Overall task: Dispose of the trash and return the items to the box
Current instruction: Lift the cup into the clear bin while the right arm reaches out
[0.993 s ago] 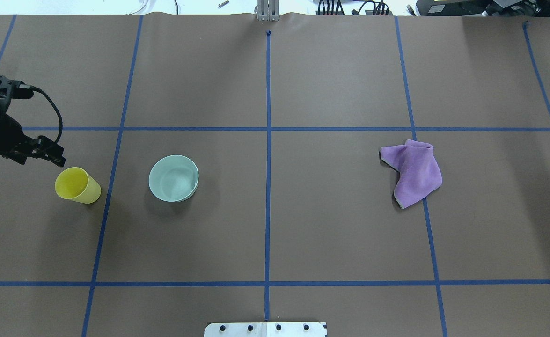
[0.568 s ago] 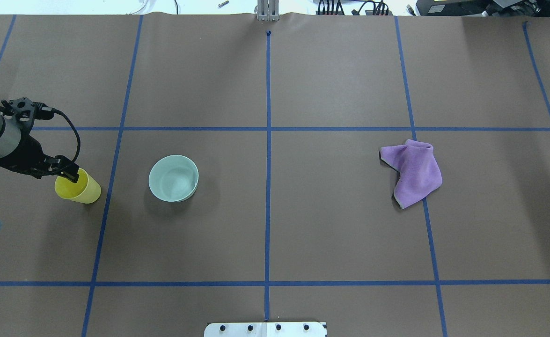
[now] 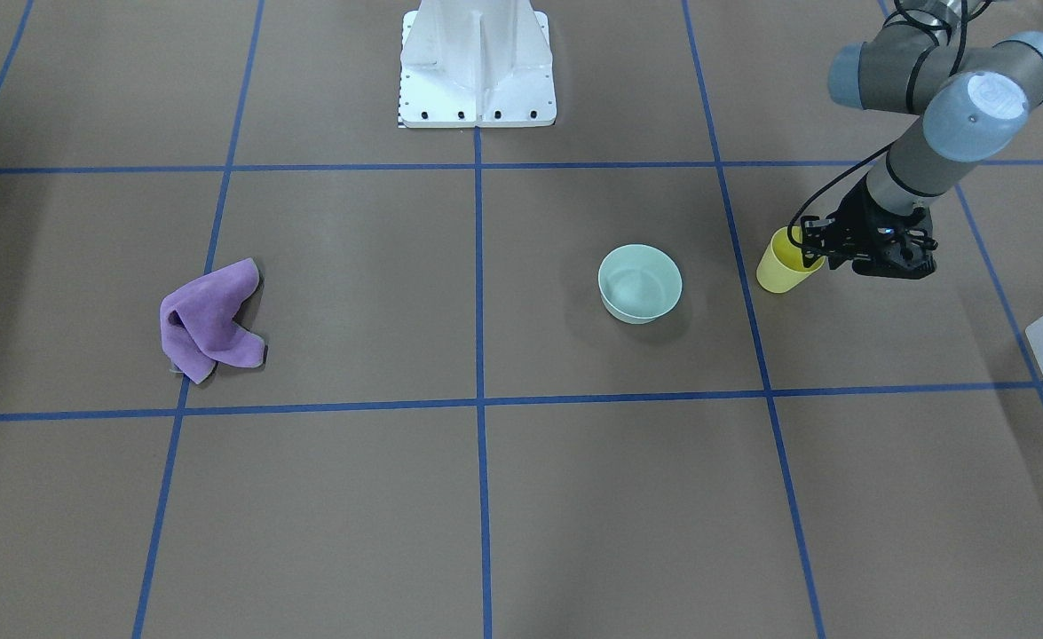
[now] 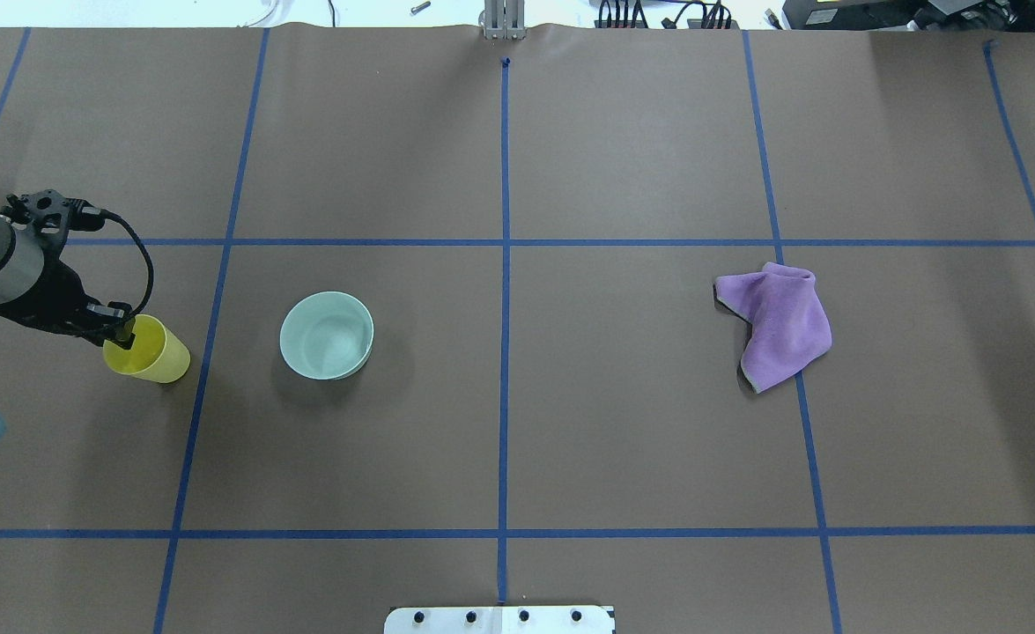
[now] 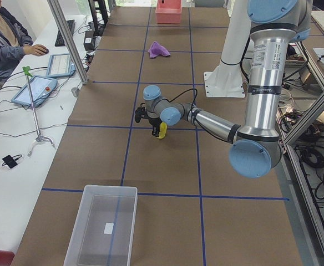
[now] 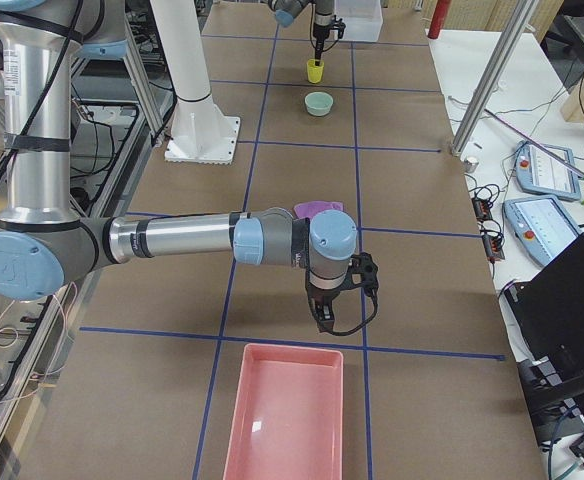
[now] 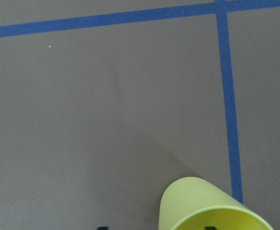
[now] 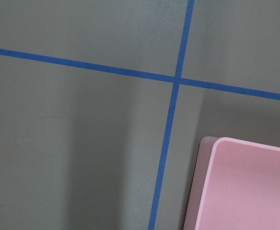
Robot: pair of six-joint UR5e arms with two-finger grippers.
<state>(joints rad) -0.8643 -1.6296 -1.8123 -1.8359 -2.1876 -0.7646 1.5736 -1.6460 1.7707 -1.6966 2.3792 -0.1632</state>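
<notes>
The small yellow cup (image 4: 154, 354) stands upright at the table's left in the top view, but at the right in the front-facing view (image 3: 777, 264) and the left wrist view (image 7: 202, 203). My left gripper (image 4: 121, 335) is open at the cup's rim: one finger is inside the cup and the other outside its wall. The pale mint-green bowl (image 4: 327, 335) stands just right of the cup, untouched. The translucent box (image 5: 101, 227) sits near the table's left end. My right gripper (image 6: 322, 318) hovers near a pink tray (image 6: 284, 420); I cannot tell whether it is open or shut.
A crumpled purple cloth (image 4: 777, 326) lies on the right half of the table, behind the right arm (image 6: 172, 240) in the right side view. The white robot pedestal (image 3: 477, 62) stands at the table's near edge.
My left gripper has moved from behind the yellow cup down onto its rim, with one finger now inside it. The cup, bowl and cloth have not moved.
</notes>
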